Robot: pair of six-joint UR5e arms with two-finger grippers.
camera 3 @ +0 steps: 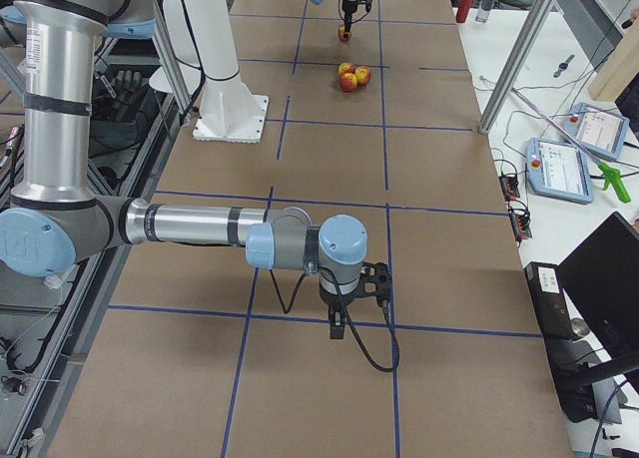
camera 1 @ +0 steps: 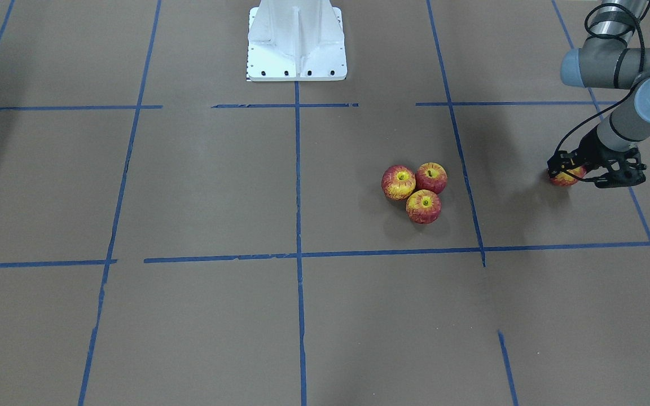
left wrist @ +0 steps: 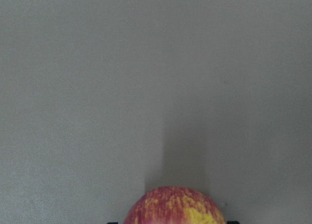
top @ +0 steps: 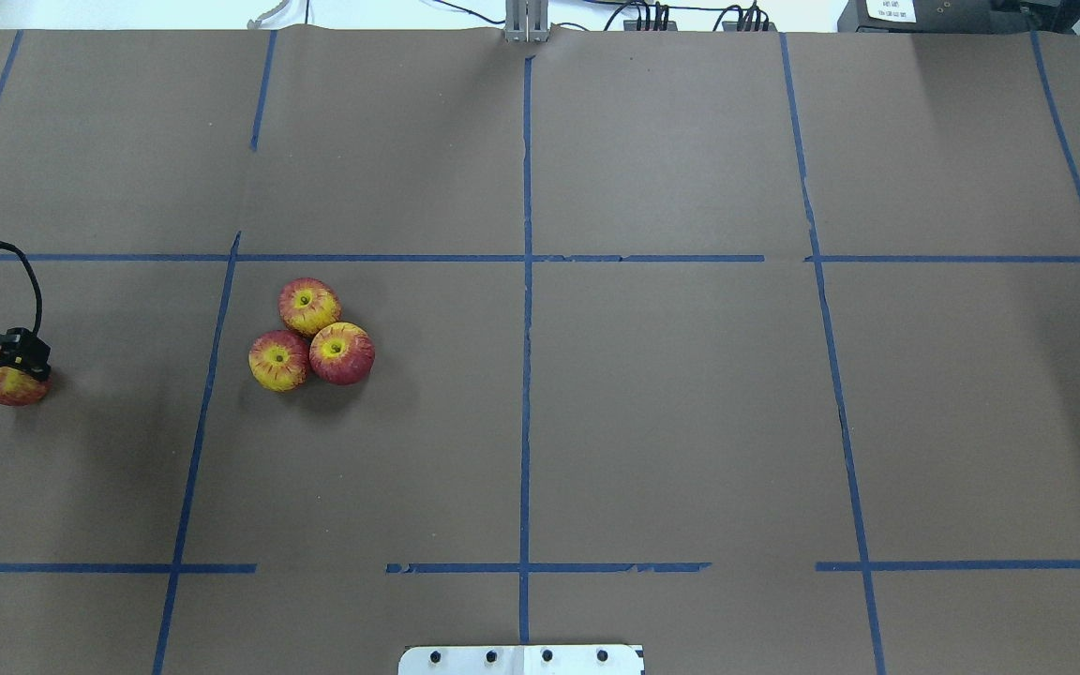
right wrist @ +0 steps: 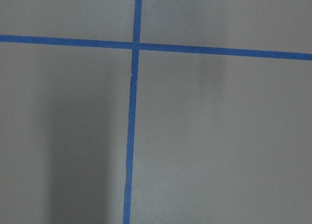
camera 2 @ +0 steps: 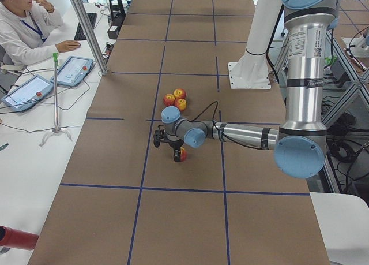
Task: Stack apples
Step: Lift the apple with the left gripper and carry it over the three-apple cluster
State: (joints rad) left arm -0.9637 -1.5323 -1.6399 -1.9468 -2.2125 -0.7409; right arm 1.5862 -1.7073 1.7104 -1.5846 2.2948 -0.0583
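Carrying the lone apple [camera 1: 565,179] over to the pile is the step in hand, I reckon. Left gripper [camera 1: 567,172] has its fingers clamped on that apple from above, on the table's [camera 1: 189,186] left side and well apart from the other three apples [camera 1: 423,206]. Can't tell if it's clear of the paper yet. Those three sit touching in a tight triangle, stem ends up, w/ a small dip in the middle where they meet.

To do it well: lift straight up first, enough to clear the pile's tops, then go across, no dragging. Aim for the dip btwn the three, not for any one apple. Come down slow & vertical. Round toys roll, so a nudge from the side would prob. split the triangle. Let go only once the apple sits on all three, open gently, then back off straight up so the fingers don't clip the neighbours.

Right gripper [camera 3: 339,323] hangs over a tape cross [right wrist: 135,46] far off on the other side. Open or closed, can't tell. Best kept out of it.
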